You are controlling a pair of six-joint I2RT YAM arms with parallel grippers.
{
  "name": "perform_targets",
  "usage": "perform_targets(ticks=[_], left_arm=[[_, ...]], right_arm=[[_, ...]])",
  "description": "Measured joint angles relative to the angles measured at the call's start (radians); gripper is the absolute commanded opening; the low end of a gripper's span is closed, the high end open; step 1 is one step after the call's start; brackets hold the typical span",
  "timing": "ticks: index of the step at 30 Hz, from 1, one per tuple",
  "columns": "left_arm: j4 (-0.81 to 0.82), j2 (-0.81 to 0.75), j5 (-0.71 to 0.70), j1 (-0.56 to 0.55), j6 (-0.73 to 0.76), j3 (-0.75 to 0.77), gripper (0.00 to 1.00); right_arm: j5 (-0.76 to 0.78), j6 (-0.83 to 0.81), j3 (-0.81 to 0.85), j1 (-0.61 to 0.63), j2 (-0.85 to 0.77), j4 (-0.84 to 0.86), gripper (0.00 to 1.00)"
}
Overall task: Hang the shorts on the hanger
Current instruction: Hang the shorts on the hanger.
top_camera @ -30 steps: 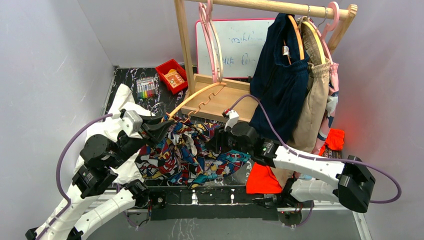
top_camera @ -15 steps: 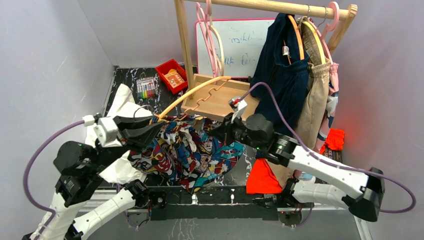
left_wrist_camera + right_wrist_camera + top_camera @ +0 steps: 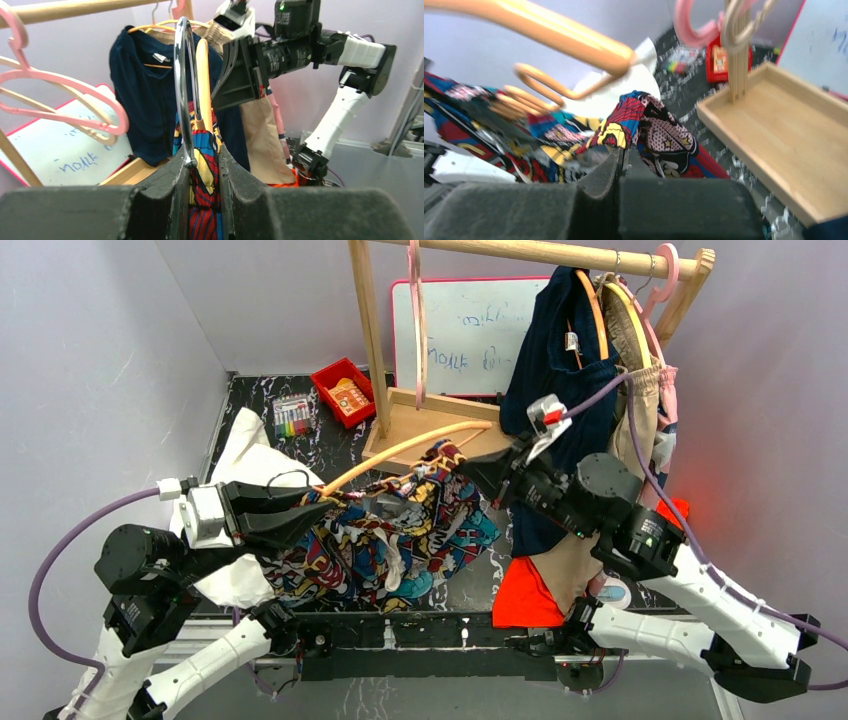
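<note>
The light-orange hanger (image 3: 410,447) slants from my left gripper (image 3: 325,508) up toward the wooden tray. In the left wrist view its silver hook (image 3: 181,90) and orange neck (image 3: 202,85) stand upright out of the shut jaws, with comic-print fabric (image 3: 206,165) pinched alongside. The shorts (image 3: 400,530) hang bunched under and over the hanger, lifted partly off the table. My right gripper (image 3: 472,466) is shut on an edge of the shorts (image 3: 624,127) near the hanger's far end. The hanger arm (image 3: 554,30) and its zigzag bar (image 3: 534,87) show above it.
A wooden rack (image 3: 365,330) stands on a wooden tray (image 3: 440,430), with pink hangers (image 3: 415,330), a navy garment (image 3: 560,370) and a beige one (image 3: 625,460). A whiteboard (image 3: 470,340), red bin (image 3: 343,390), markers (image 3: 291,416), white cloth (image 3: 245,445) and orange cloth (image 3: 525,595) surround them.
Both arms have risen. The right gripper moved up and right with the shorts' edge; the left arm rose less, and hanger and shorts are lifted higher off the table.
</note>
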Motion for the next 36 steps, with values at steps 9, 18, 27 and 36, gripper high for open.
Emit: perform_targets(ticks=[9, 18, 27, 36], left_arm=[[-0.066, -0.041, 0.013, 0.000, -0.029, -0.071, 0.00], [-0.047, -0.043, -0.013, 0.000, -0.034, -0.078, 0.00], [-0.085, -0.095, -0.050, 0.000, -0.068, -0.210, 0.00], [-0.136, -0.105, -0.078, 0.000, -0.091, -0.264, 0.00]], right_arm=[[0.066, 0.072, -0.314, 0.000, -0.097, -0.072, 0.00], [0.148, 0.011, -0.102, 0.001, -0.101, -0.022, 0.00], [0.242, 0.164, -0.539, 0.006, -0.205, -0.042, 0.00], [0.236, 0.193, -0.549, 0.006, -0.222, -0.072, 0.92]])
